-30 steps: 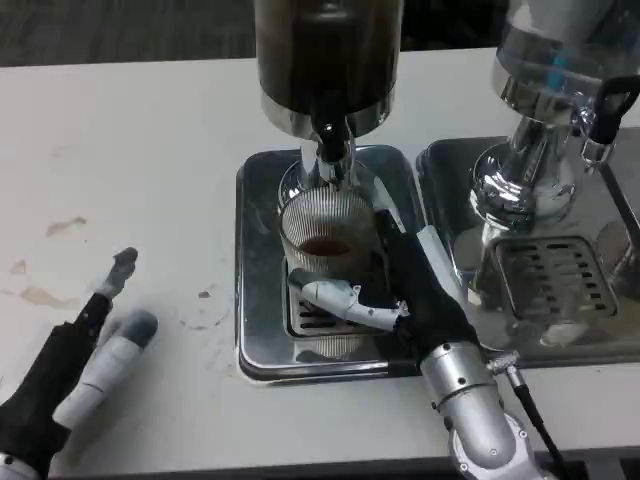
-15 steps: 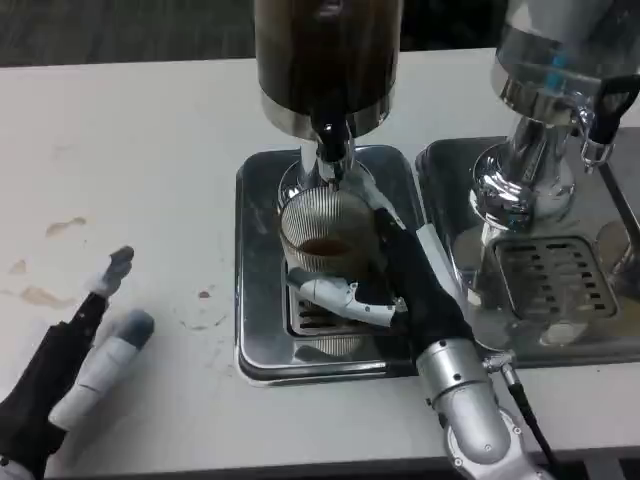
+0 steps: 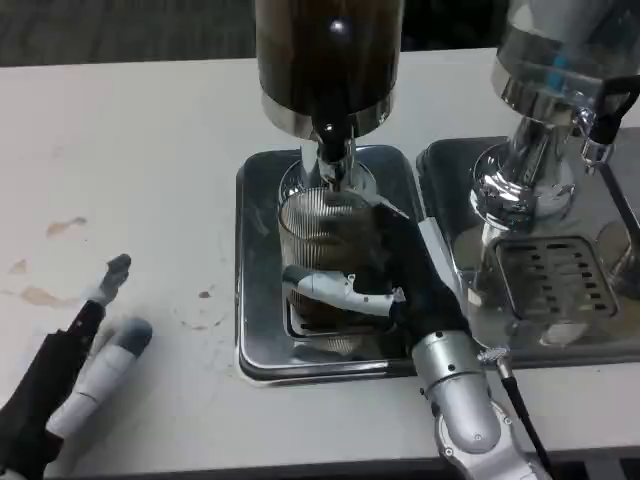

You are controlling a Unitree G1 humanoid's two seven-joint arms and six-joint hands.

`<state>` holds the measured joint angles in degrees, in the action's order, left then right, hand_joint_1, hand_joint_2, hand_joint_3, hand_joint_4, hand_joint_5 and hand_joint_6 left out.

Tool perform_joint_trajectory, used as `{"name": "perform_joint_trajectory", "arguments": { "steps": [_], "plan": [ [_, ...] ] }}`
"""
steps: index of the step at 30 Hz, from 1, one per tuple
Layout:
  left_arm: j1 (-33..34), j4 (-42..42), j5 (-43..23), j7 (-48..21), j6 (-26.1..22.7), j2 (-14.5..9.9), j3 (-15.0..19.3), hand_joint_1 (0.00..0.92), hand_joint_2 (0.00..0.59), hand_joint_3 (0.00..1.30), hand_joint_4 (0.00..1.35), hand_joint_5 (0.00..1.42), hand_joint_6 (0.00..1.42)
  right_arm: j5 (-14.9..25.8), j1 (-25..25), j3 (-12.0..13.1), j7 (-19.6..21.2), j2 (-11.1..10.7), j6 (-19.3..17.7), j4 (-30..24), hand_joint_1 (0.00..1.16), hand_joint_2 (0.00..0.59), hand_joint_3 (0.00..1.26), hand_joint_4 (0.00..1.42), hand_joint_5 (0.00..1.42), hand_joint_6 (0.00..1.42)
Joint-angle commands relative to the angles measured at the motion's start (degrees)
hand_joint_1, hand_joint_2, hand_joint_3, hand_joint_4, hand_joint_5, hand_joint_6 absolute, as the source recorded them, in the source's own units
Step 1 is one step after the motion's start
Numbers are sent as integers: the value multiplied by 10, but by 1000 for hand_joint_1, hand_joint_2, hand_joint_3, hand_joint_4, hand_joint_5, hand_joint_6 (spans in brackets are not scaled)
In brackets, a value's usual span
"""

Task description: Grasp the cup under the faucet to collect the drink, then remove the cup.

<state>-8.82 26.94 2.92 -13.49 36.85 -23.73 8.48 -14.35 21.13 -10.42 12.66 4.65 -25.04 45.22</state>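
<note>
A ribbed clear cup stands on the drip tray directly beneath the faucet of a dark drink dispenser. Brown liquid shows inside the cup. My right hand wraps around the cup from the right, thumb across its front and the other fingers behind it. My left hand is held above the table at the lower left, fingers spread and holding nothing.
A second chrome dispenser stands on its own grated tray to the right, close to my right forearm. Brown stains mark the white table at left, where there is free room.
The drink level in the cup has risen. My right hand has closed a little tighter around the cup, and my left hand has barely moved.
</note>
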Motion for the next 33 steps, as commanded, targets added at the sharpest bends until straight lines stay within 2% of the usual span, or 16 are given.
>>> {"name": "perform_joint_trajectory", "arguments": {
  "steps": [1,8,14,23,33],
  "plan": [
    [-7,-12,1,6,-6,-7,5,0,93,0,0,0,0,-4,1,1,17,7,-8,17,1100,189,489,545,665,899],
    [-5,-12,1,2,-9,-9,3,0,93,0,0,0,0,-7,-6,5,48,10,-36,10,1124,170,591,614,767,1066],
    [-1,-9,0,-1,-8,-10,2,0,93,0,0,0,0,-9,-14,7,66,11,-51,-2,1126,149,650,651,812,1140],
    [3,-5,0,-3,-8,-9,-2,0,88,0,0,0,0,-9,-22,12,74,14,-61,-13,1120,148,695,694,838,1193],
    [11,-2,1,-8,-4,-10,-9,0,88,0,0,0,0,-4,-53,10,66,12,-70,-60,1114,130,722,724,862,1227]
  ]
}}
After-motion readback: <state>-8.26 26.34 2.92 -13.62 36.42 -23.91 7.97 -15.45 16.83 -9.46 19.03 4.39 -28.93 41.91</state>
